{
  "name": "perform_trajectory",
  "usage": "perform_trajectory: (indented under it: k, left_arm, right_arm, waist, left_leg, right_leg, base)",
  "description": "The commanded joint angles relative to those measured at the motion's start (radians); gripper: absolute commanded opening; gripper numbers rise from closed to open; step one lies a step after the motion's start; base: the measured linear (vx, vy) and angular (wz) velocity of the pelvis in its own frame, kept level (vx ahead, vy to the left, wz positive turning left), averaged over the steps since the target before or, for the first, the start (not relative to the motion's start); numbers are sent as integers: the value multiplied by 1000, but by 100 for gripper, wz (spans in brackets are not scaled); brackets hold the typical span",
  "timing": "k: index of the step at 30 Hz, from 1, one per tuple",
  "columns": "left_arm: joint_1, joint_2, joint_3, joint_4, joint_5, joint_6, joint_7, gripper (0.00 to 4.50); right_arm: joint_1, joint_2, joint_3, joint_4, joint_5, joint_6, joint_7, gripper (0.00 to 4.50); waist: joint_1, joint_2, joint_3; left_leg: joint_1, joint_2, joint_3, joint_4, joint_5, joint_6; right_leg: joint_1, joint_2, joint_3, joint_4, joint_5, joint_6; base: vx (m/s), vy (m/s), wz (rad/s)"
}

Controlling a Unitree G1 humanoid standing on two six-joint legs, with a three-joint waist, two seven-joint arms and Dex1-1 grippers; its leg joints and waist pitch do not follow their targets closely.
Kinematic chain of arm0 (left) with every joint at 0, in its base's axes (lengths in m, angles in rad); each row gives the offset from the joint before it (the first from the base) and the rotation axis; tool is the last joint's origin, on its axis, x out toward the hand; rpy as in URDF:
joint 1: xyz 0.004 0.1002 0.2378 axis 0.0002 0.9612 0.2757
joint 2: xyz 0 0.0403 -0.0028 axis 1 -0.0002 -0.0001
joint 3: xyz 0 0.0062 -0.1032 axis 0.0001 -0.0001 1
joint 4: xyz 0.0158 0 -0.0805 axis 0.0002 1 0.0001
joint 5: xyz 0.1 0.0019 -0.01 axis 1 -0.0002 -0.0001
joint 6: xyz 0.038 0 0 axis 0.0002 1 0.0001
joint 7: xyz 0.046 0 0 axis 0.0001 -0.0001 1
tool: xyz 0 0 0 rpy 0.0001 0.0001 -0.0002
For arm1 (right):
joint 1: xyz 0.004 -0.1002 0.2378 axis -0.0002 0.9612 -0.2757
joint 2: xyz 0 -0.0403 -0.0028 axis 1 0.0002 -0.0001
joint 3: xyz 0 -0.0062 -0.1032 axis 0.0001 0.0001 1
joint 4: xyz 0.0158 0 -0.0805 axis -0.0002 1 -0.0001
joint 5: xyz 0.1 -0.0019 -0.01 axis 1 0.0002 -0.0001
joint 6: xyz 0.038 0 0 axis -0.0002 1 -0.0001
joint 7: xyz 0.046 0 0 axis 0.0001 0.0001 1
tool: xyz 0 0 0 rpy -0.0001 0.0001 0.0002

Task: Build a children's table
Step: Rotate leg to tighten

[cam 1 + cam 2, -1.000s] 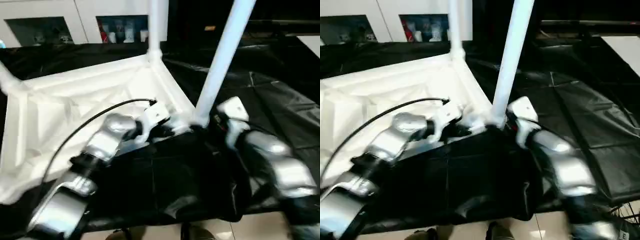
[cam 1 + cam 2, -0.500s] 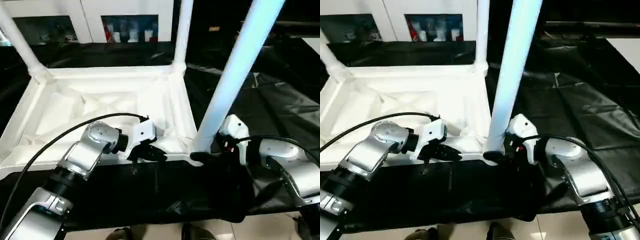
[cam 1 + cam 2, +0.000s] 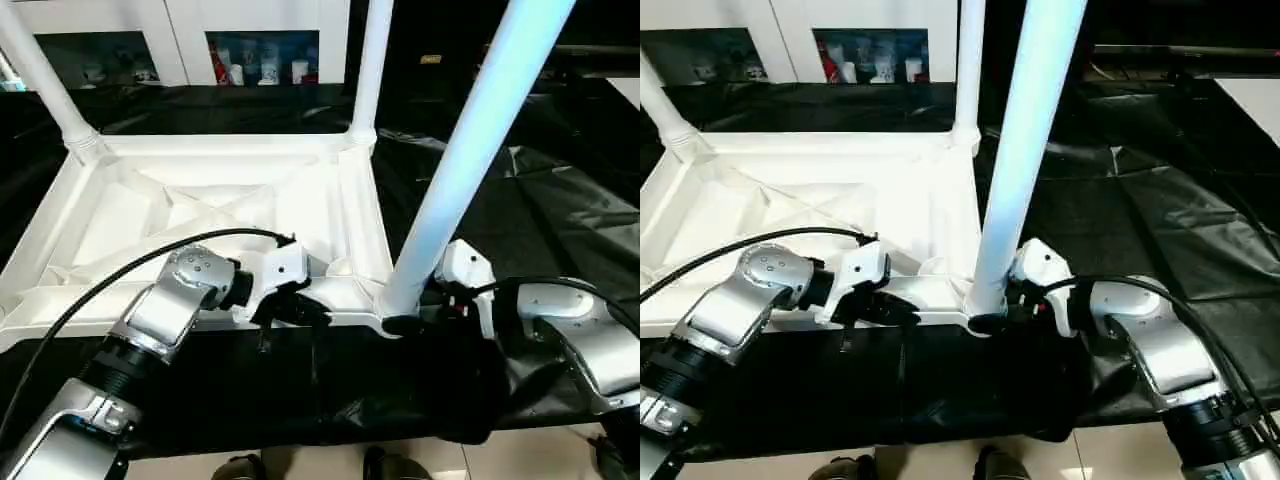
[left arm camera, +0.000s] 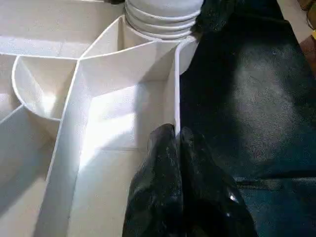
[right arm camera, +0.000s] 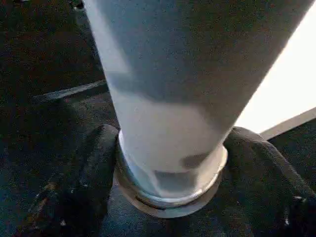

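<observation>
While the upturned table top (image 3: 210,215) lies ribbed side up on the black-covered worktop (image 3: 560,220), three legs stand in its corner sockets: the far-left leg (image 3: 40,75), the far-right leg (image 3: 368,65) and the near-right leg (image 3: 470,150), which rises steeply just ahead of the robot. The near-left corner falls outside the pictures, so I cannot tell whether a fourth leg is fitted there; by my reckoning the build is at least three-quarters done, with that last corner and turning the table upright still to come. Going from left to right, the left pincer (image 3: 300,308) is closed, its two black fingers (image 4: 170,163) pressed together with the thin wall of the top's near rim caught between them, a little left of the near-right socket. The right pincer (image 5: 165,163) sits at the foot of the near-right leg, its fingers spread to either side of the leg's base collar, close against it; whether they actually clamp it I cannot tell.
</observation>
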Motion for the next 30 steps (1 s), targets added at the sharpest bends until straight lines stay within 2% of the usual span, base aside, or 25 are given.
perform_trajectory:
  k: [1,4,13,15,16,17,18,20,22,24,25,26,28,29,30]
  left_arm:
    - [2,2,-16,-16,-19,6,-30,0]
    - [3,3,-16,-11,-19,3,-30,0]
    - [1,-18,-8,5,-15,18,4,0]
    - [-24,-71,9,62,12,37,109,0]
    - [-30,-82,13,76,17,39,131,0]
    - [-55,-124,25,133,36,38,211,0]
    - [-55,-124,25,133,36,38,211,0]
    - [-89,-172,32,201,59,41,296,0]
    - [-130,-229,45,263,70,67,386,0]
    - [-147,-249,49,289,77,71,424,0]
    - [-204,-312,48,379,107,75,537,0]
    - [-204,-312,48,379,107,75,537,0]
    - [-235,-348,45,440,124,60,585,0]
    - [-244,-359,43,459,129,54,596,0]
    - [-253,-367,38,474,138,43,599,0]
  right_arm:
    - [-12,-8,5,6,3,-12,11,308]
    - [-10,-5,5,9,-1,-14,14,278]
    - [-5,30,-12,29,-2,0,-42,271]
    - [-15,106,-53,91,-19,33,-183,271]
    - [-17,123,-64,102,-19,40,-213,271]
    - [-21,189,-103,138,-13,67,-318,271]
    - [-21,189,-103,138,-13,67,-318,270]
    - [-23,267,-144,168,-11,95,-442,270]
    - [-32,358,-180,193,-23,130,-595,270]
    - [-37,390,-190,206,-34,135,-654,270]
    - [-66,484,-215,278,-71,121,-838,270]
    - [-66,484,-215,278,-71,121,-838,270]
    - [-92,540,-222,331,-89,106,-923,270]
    - [-103,557,-219,351,-98,101,-947,270]
    - [-116,569,-211,372,-113,93,-969,270]
  waist:
    - [-2,-11,-62]
    - [-2,-11,-62]
    - [-3,-11,-62]
    - [-8,-11,-59]
    - [-8,-13,-56]
    - [-11,-16,-57]
    - [-11,-15,-57]
    - [-15,-15,-55]
    - [-16,-15,-54]
    - [-16,-15,-55]
    - [-19,-9,-56]
    - [-20,-9,-54]
    - [-19,-10,-55]
    - [-21,-4,-54]
    - [-21,-3,-56]
  left_leg:
    - [10,26,-4,-57,-204,102]
    - [10,26,-4,-57,-203,100]
    - [9,24,-3,-55,-190,107]
    - [6,22,-1,-54,-204,98]
    - [8,19,-2,-57,-238,78]
    - [8,17,-6,-58,-249,64]
    - [7,16,-5,-58,-251,60]
    - [9,14,-8,-61,-285,42]
    - [11,13,-9,-64,-297,34]
    - [11,14,-11,-65,-292,25]
    - [11,12,-10,-66,-292,20]
    - [12,10,-10,-66,-304,14]
    - [15,10,-14,-69,-326,7]
    - [13,10,-15,-71,-330,7]
    - [13,10,-16,-71,-329,6]
  right_leg:
    - [60,-24,22,-51,-222,-249]
    - [60,-24,22,-51,-221,-246]
    - [59,-23,22,-49,-210,-251]
    - [54,-21,22,-54,-235,-249]
    - [53,-21,21,-61,-302,-232]
    - [55,-21,19,-64,-349,-209]
    - [52,-22,20,-66,-364,-202]
    - [47,-20,19,-73,-422,-170]
    - [44,-21,19,-78,-447,-153]
    - [44,-21,19,-78,-445,-145]
    - [41,-20,18,-80,-426,-146]
    - [38,-19,18,-80,-435,-145]
    - [40,-21,16,-83,-454,-133]
    - [40,-21,16,-82,-443,-130]
    - [42,-20,15,-82,-429,-130]
  base:
    - [0,0,0]
    - [0,0,0]
    - [0,0,0]
    - [0,0,0]
    - [0,0,0]
    - [0,0,0]
    - [0,0,0]
    - [0,0,0]
    - [0,0,0]
    - [0,0,0]
    - [0,0,0]
    - [0,0,0]
    - [0,0,0]
    - [0,0,0]
    - [0,0,0]
